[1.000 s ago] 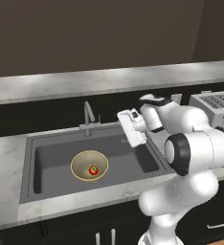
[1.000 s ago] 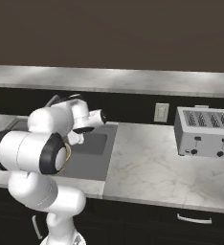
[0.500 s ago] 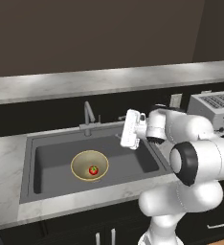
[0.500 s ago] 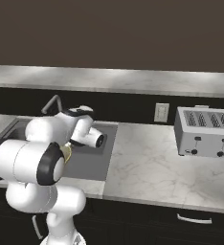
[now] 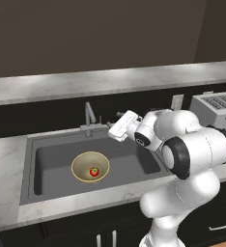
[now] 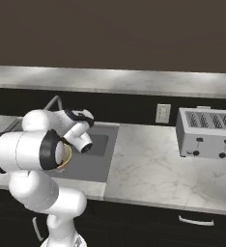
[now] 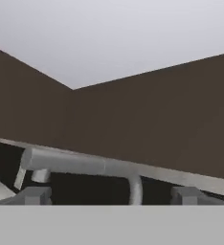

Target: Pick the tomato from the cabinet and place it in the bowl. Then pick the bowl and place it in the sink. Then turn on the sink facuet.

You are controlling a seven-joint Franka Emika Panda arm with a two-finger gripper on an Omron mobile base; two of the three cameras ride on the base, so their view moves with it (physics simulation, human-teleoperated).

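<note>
Faucet [image 5: 89, 118] at middle of sink's back rim

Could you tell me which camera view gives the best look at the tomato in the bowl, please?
The left base view: the tomato sits in plain sight inside the bowl in the sink. In the right base view the arm covers that spot. The hand view looks at the faucet instead.

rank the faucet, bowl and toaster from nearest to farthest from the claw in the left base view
1. sink faucet, just left of the open claw, at the sink's back rim.
2. bowl, lower left, in the sink, holding the tomato.
3. toaster, far right on the counter.
</note>
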